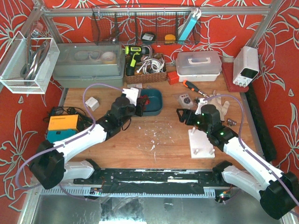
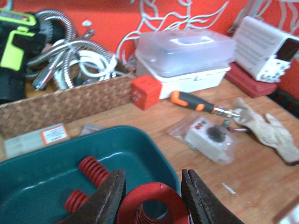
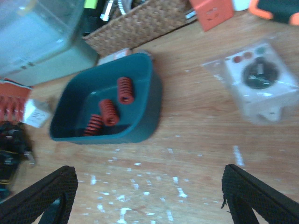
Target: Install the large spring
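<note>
My left gripper (image 2: 153,198) is shut on the large red spring (image 2: 154,205), one jaw on each side of it, and holds it over the left side of the teal tray (image 2: 140,135). Three smaller red springs (image 2: 92,168) lie in the tray. In the top view the left gripper (image 1: 141,105) is at the tray's (image 1: 158,109) left side. My right gripper (image 1: 182,115) is open and empty over bare wood, its fingers (image 3: 254,196) spread wide. The tray (image 3: 140,133) holds three springs (image 3: 124,89) in that view. A white base plate with pegs (image 1: 205,151) lies below the right wrist.
A wicker basket (image 1: 145,77), a red cube (image 1: 173,77), an orange-handled screwdriver (image 1: 192,87), a bagged white controller (image 1: 185,99) and a glove (image 1: 219,102) lie behind the grippers. A power supply (image 1: 246,65) stands at right. An orange device (image 1: 62,122) sits at left.
</note>
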Robot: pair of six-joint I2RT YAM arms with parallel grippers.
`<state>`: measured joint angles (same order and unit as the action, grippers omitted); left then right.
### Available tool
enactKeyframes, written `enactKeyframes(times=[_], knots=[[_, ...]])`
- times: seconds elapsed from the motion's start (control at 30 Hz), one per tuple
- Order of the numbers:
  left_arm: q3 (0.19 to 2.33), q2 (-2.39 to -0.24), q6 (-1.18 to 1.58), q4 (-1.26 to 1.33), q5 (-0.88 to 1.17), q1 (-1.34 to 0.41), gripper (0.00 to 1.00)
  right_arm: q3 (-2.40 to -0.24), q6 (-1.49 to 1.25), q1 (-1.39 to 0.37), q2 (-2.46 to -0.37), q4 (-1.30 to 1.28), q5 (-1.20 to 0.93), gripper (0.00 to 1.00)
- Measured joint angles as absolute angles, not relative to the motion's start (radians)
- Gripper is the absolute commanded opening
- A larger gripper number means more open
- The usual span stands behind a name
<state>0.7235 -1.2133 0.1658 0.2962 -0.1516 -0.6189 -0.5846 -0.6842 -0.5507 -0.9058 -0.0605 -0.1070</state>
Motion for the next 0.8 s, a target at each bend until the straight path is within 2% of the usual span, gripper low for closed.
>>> enactKeyframes(times=[0.23,0.33,0.5,0.6,0.67,0.73,0.8], knots=[[0.584,-1.125,0.146,0.485,-0.102,-0.7,0.0,-0.585,-1.021,-0.566,-0.954,0.067,-0.155,0.79],[0.542,-1.133,0.11,0.584,-0.091,-0.733,0.0,-0.55,-1.2,-0.604,-0.966,0.185,-0.152,0.78],[0.556,-1.197,0.021,0.691,-0.08,-0.778,0.0,-0.57,-1.329,-0.659,-0.972,0.253,-0.128,0.79],[0.591,-1.233,-0.022,0.688,-0.08,-0.788,0.0,-0.652,-1.257,-0.672,-0.997,0.227,-0.132,0.8],[0.627,-1.241,-0.031,0.651,-0.092,-0.789,0.0,-0.733,-1.101,-0.676,-1.019,0.172,-0.133,0.79],[0.67,-1.24,-0.032,0.596,-0.113,-0.79,0.0,-0.787,-0.897,-0.679,-1.025,0.126,-0.126,0.7],[0.711,-1.232,-0.022,0.532,-0.134,-0.79,0.0,-0.773,-0.682,-0.68,-1.007,0.133,-0.133,0.67]])
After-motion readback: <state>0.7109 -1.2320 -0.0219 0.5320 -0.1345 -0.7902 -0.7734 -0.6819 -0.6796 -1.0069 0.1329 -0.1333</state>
